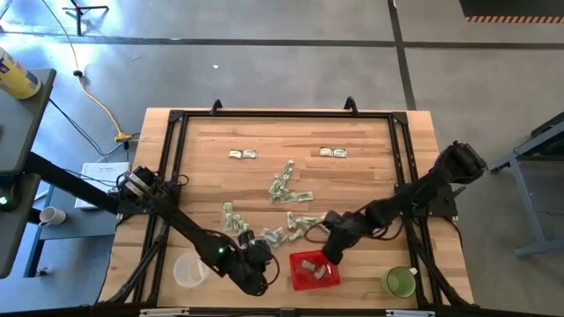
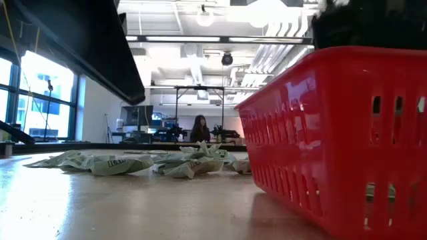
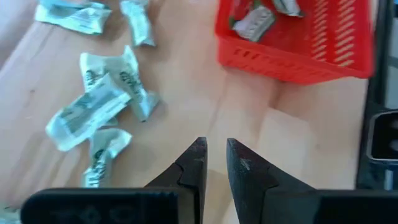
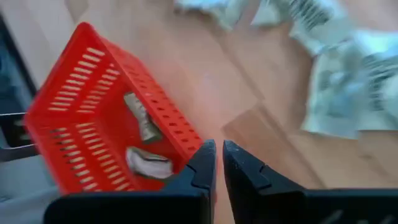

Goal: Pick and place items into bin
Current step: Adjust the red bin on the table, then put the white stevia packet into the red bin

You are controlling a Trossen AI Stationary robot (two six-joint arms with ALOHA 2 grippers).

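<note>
1. The left gripper is hovering over bare wood just left of the red basket, its fingers nearly pressed together with only a thin slit between them, pinching nothing.
2. The right gripper is hanging at the basket's upper rim, fingers likewise almost closed and carrying nothing.
3. The basket is sitting near the table's front edge, between the clear round container and the green cup; a few wrapped pieces are lying inside it.
4. The loose wrapped items are lying scattered across the middle of the table, a cluster of them resting just beside the left gripper, and two small pairs sitting apart toward the far edge.
5. Open wood is showing along the far edge and in both far corners; the two arms are crowding the strip around the basket.
</note>
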